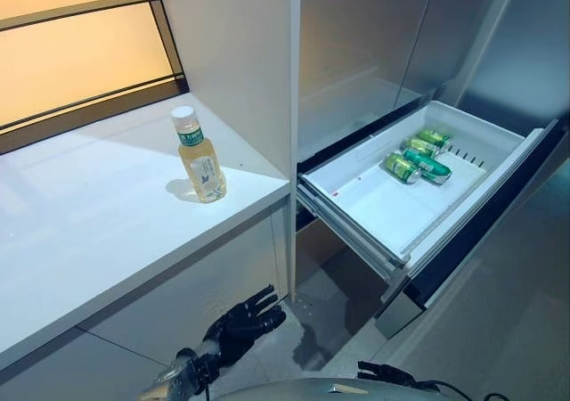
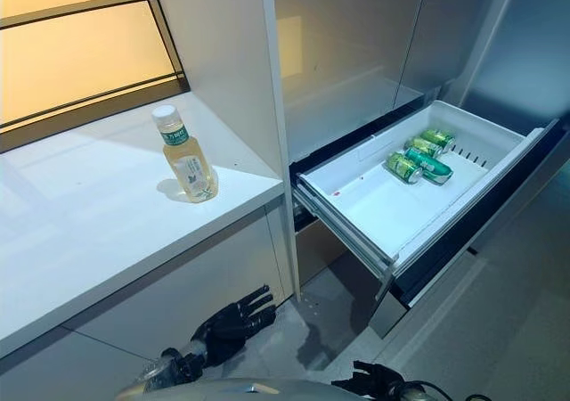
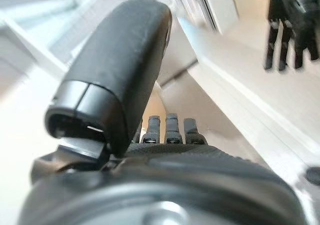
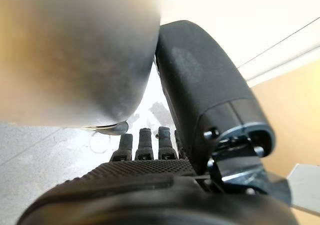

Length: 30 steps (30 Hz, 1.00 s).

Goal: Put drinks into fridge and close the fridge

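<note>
Drinks are split between 2 places. A clear bottle [image 1: 199, 155] of pale yellow liquid with a white cap and green label stands upright on the white counter [image 1: 80, 232], near its front edge and close to the tall white cabinet panel [image 1: 240, 53] that rises beside it. To the right of that panel, the fridge drawer [image 1: 383, 214] is pulled out wide, its white tray showing. 4 green cans [image 1: 419, 158] lie on their sides in the far part of the tray, just beside one another, while the nearer part of the tray is bare white. The drawer's dark front panel [image 1: 485, 209] stands out past the tray toward the grey floor.

Both arms hang low, well apart from the bottle and the drawer. The left hand [image 1: 239, 325] shows below the counter front, in front of the lower cabinet, its dark fingers straight and spread, holding nothing; its wrist view shows the same straight fingers with only cabinet surfaces beyond them. The right hand [image 2: 370, 383] appears only as a dark shape at the bottom edge of the head views, below the drawer. Its own wrist view shows its fingers [image 4: 144, 144] extended over the speckled floor, relaxed and empty.
</note>
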Tool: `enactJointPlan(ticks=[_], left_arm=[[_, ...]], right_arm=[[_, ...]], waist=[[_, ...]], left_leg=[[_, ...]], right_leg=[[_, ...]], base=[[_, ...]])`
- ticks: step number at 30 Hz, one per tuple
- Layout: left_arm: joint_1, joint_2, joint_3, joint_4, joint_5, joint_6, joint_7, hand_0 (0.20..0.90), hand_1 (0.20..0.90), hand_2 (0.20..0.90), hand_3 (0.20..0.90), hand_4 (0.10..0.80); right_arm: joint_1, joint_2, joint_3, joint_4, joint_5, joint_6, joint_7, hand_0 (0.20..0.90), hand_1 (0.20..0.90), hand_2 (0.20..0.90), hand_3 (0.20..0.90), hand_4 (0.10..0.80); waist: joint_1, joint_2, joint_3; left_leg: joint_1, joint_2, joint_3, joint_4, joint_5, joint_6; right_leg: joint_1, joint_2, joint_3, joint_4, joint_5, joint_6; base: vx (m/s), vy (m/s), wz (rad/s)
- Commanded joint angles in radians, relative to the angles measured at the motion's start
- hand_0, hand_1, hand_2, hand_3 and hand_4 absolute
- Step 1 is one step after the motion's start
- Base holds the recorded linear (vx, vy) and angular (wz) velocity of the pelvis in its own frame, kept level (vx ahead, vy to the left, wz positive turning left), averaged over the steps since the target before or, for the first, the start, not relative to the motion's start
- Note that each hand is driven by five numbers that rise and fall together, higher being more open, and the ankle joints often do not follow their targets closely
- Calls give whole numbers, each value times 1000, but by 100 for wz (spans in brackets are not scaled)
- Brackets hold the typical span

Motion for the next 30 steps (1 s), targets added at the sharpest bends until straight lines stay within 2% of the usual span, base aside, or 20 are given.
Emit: enactJointPlan(ticks=[1,3,4,7,10,12,14,16,17,18,21,23,26,30], left_arm=[[-88,2,34,-125,-77,26,-144,900,900,900,900,800],[-91,22,41,-227,-103,73,-194,900,900,900,900,800],[-96,29,55,-321,-129,135,-213,900,900,900,900,800],[-119,46,89,-515,-201,238,-251,900,900,900,900,800],[-160,57,121,-713,-330,256,-252,900,900,900,900,800],[-187,60,139,-777,-389,243,-217,900,900,900,900,800],[-233,73,161,-862,-444,114,-115,900,900,900,900,800],[-276,89,189,-913,-404,-58,38,900,900,900,900,800],[-281,92,191,-918,-387,-86,60,900,900,900,900,800],[-306,107,212,-933,-307,-193,148,900,900,900,900,800],[-353,149,263,-959,-126,-378,352,900,900,900,900,800],[-372,159,291,-968,-24,-452,454,900,900,900,900,800],[-395,164,311,-987,107,-505,594,900,900,900,900,800],[-436,187,299,-962,352,-535,830,900,900,900,900,800]], right_arm=[[-18,-27,-1,-3,-32,-2,23,900,900,900,900,800],[-12,-31,-5,-7,-40,-1,24,900,900,900,900,800],[-9,-32,-3,-10,-41,0,22,900,900,900,900,800],[4,-29,1,-16,-38,-6,17,900,900,900,900,800],[17,-17,14,-12,-36,-21,4,900,900,900,900,800],[24,-10,24,-11,-33,-27,-4,900,900,900,900,800],[32,1,44,-19,-22,-26,-19,900,900,900,900,800],[44,14,61,-28,-17,-26,-33,900,900,900,900,800],[46,16,64,-29,-16,-26,-36,900,900,900,900,800],[54,23,74,-38,-9,-22,-46,900,900,900,900,800],[66,34,90,-41,-2,-23,-57,900,900,900,900,800],[67,42,99,-29,3,-33,-61,900,900,900,900,800],[61,51,107,-15,8,-36,-63,900,900,900,900,800],[55,56,118,-4,9,-36,-66,900,900,900,900,800]], waist=[[18,5,-2],[18,7,-3],[20,8,-4],[23,7,-5],[25,4,-9],[25,2,-13],[22,-2,-17],[20,-6,-22],[20,-6,-22],[20,-8,-27],[21,-13,-36],[21,-16,-43],[20,-18,-54],[9,-17,-61]], left_leg=[[55,-28,29,7,-118,14],[57,-26,30,7,-120,15],[57,-26,30,7,-121,16],[58,-25,26,7,-125,18],[60,-25,21,7,-130,19],[61,-26,17,7,-133,20],[61,-25,11,7,-134,20],[62,-25,6,7,-135,19],[63,-25,5,7,-135,19],[62,-26,1,7,-135,19],[63,-29,-9,7,-135,19],[61,-30,-13,7,-134,18],[57,-29,-16,7,-133,16],[56,-27,-11,7,-133,15]], right_leg=[[-21,-12,-4,59,1,55],[-18,-13,-3,56,3,57],[-16,-13,-1,53,3,57],[-11,-15,0,49,4,56],[-4,-16,1,42,5,56],[-1,-16,1,38,4,55],[3,-16,0,36,3,55],[7,-15,-2,33,0,54],[8,-15,-3,34,0,54],[10,-15,-5,32,-2,53],[14,-13,-9,28,-6,51],[14,-11,-9,28,-9,49],[11,-8,-7,30,-13,45],[4,-3,2,37,-17,43]], base=[[0,0,0],[0,0,0],[0,0,0],[0,0,0],[0,0,0],[0,0,0],[0,0,0],[15,-17,3],[0,0,0],[0,0,0],[0,0,0],[0,0,0],[8,-4,1],[16,-6,3]])
